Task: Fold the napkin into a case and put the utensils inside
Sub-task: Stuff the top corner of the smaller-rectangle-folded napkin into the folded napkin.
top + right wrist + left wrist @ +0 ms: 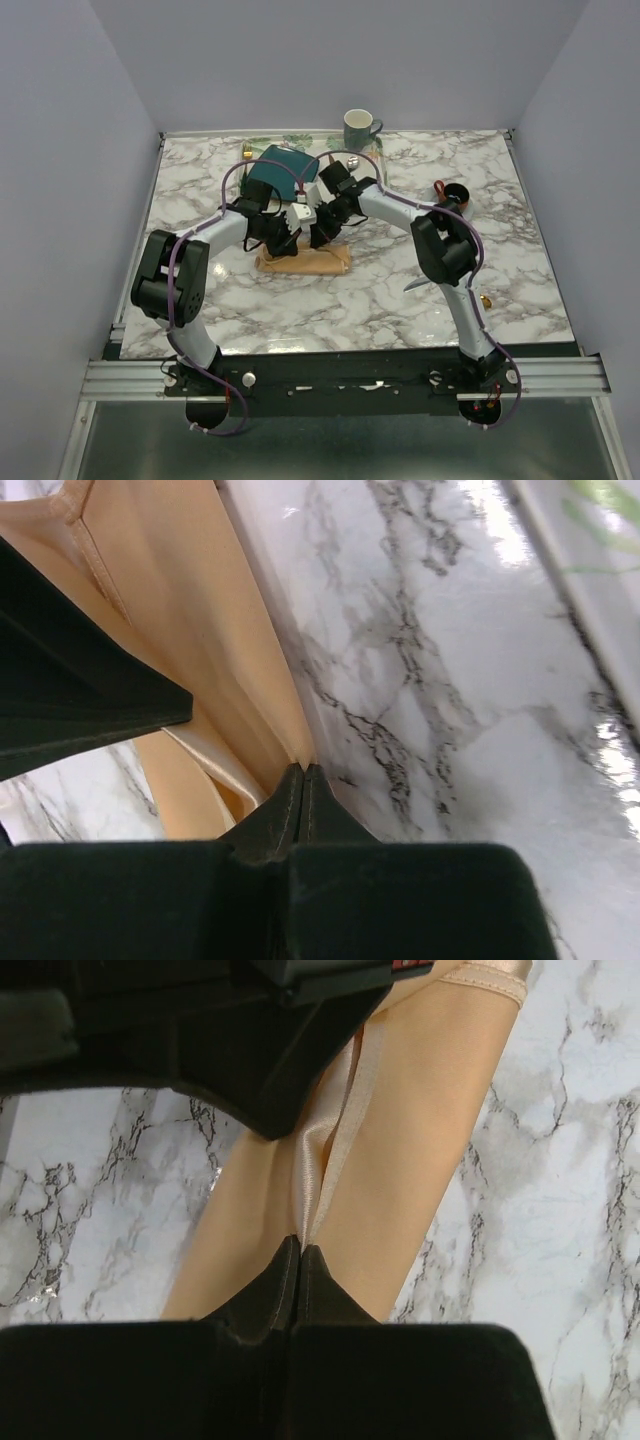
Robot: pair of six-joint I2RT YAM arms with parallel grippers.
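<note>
- Near edge: marble table. By the right forearm lie a grey sliver, probably the knife, and a gold glint, probably the spoon. Both are too small to be sure of. They are well apart from the cloth, on the right arm's side.
- Napkin: mid-table, folded into a strip. It lies flat on the marble with its long axis left–right in the top view.
- Both wrists hang over the strip, close beside each other, the left toward its left half and the right toward its right half.
- Left gripper: fingers together, with a raised crease of cloth running straight into the tips. Pinched on the napkin.
- Right gripper: fingers together at the strip's long edge, where cloth meets marble. A layer looks caught, but I cannot tell how much.
- Beyond: teal plate just past the wrists, then mug and leaf tray at the far edge.
- Judgement: folding is in hand, the case is not finished and the utensils are not in.
- Both pinches sit along the strip's length, so the next pull should run across the long axis with the wrists moving together, or the strip will skew.
- More room toward the bases than toward the plate.
- Sheeny cloth on polished marble will likely slide.
</note>
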